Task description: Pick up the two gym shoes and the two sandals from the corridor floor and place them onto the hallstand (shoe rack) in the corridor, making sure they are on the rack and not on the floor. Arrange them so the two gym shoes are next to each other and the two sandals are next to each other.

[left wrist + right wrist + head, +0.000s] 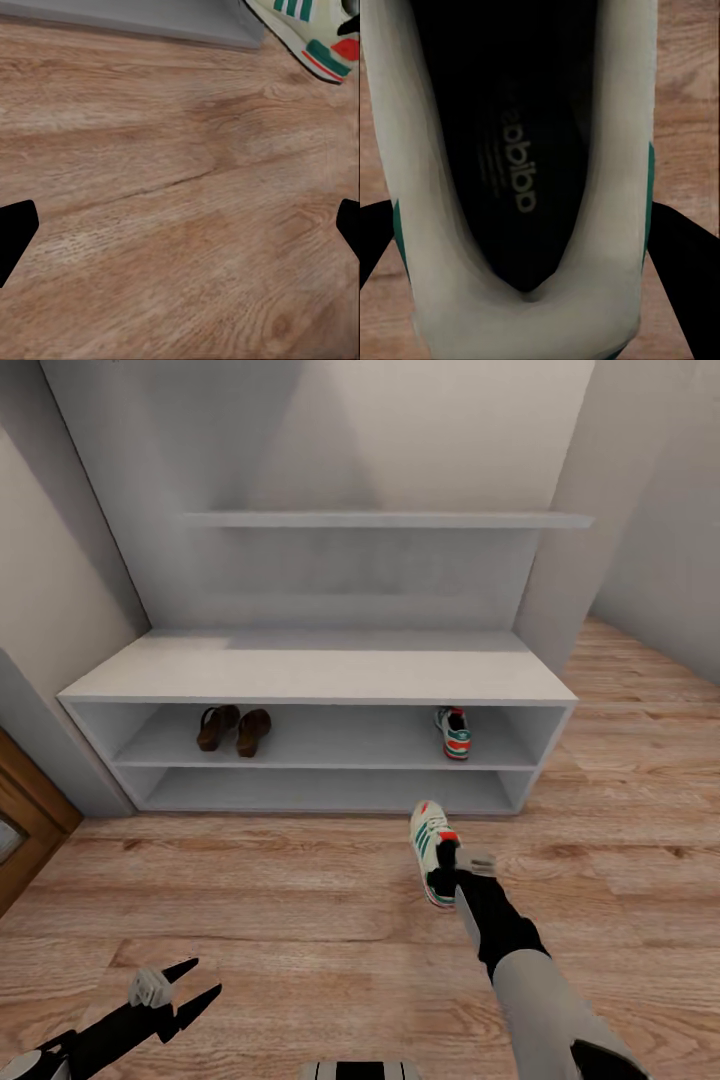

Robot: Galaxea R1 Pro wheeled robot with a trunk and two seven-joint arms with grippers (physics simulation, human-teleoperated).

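Observation:
The pale grey hallstand (pixel 320 675) stands against the wall ahead. On its upper low shelf, the two brown sandals (pixel 217 726) (pixel 253 731) lie side by side at the left, and one gym shoe (pixel 454 733) sits at the right. The other gym shoe (pixel 428 835) (pixel 315 30) is just in front of the rack, low over the wood floor (pixel 250 900). My right gripper (pixel 447 865) (pixel 521 225) is shut on its heel (pixel 532 322), a finger pressed on each side. My left gripper (pixel 205 977) hangs open over bare floor at the lower left, holding nothing.
A wall shelf (pixel 390 519) juts out above the hallstand's bench top. A brown wooden door (pixel 25 830) stands at the left edge. A wall corner (pixel 560 590) closes the rack's right side, with floor running past it.

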